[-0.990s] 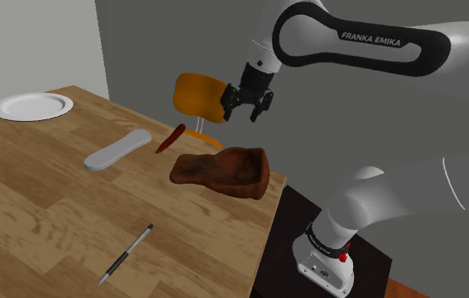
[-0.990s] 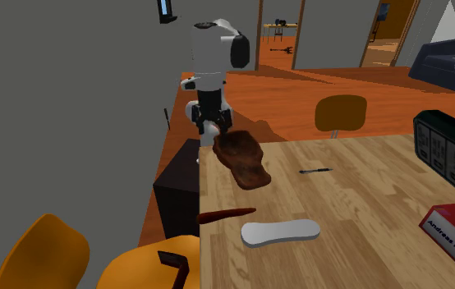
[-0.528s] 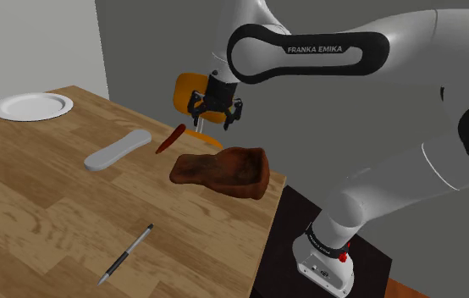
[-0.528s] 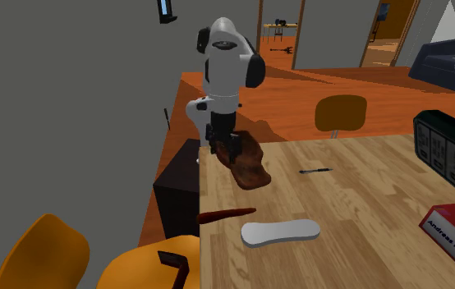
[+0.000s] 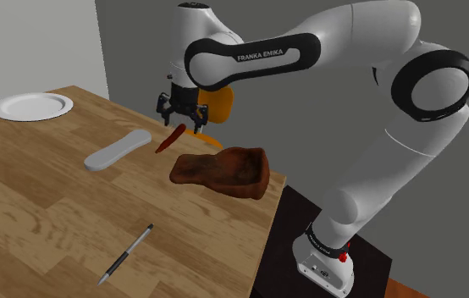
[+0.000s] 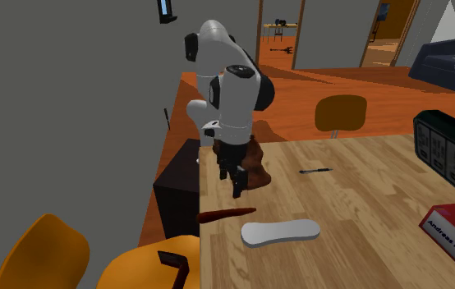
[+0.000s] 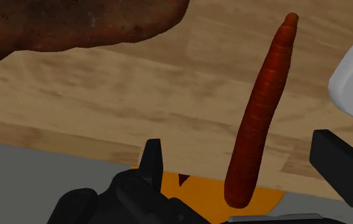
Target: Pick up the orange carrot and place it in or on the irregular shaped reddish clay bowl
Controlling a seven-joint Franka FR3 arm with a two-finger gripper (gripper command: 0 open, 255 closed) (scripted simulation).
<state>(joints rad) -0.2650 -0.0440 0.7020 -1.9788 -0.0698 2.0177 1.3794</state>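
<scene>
**Wood-grain tabletop, gripper spread above the carrot**

Shoulder view: a plank-patterned wooden table [image 5: 46, 195] stands against a flat grey wall. The orange-red carrot [image 5: 170, 138] lies at the table's far edge, slim and tapered. Its long axis slants from lower left to upper right. The black gripper [image 5: 182, 120] hangs just above it with fingers apart. Toward the view's right of the carrot sits the reddish-brown clay bowl [image 5: 223, 172], lumpy, rough and uneven-rimmed. A smooth pale-grey oblong slab [image 5: 118, 150] lies on the carrot's other side. A round white plate [image 5: 31, 106] and a slender pen [image 5: 126, 253] lie well apart from it. A glossy orange chair [image 5: 217, 103] stands behind the edge.

Second exterior view: the carrot [image 6: 226, 215] lies nearly level across the picture, one end at the table's edge. The gripper [image 6: 232, 182] is above it. The arm hides part of the bowl [image 6: 256, 168].

Wrist view: the carrot [image 7: 258, 121] lies between the spread fingers [image 7: 151, 159], touched by neither. Its ridged skin narrows to a blunt tip pointing away from the gripper. Its thicker end reaches past the table edge, over the chair's orange. The bowl [image 7: 73, 25] shows a mottled, pitted surface.
</scene>
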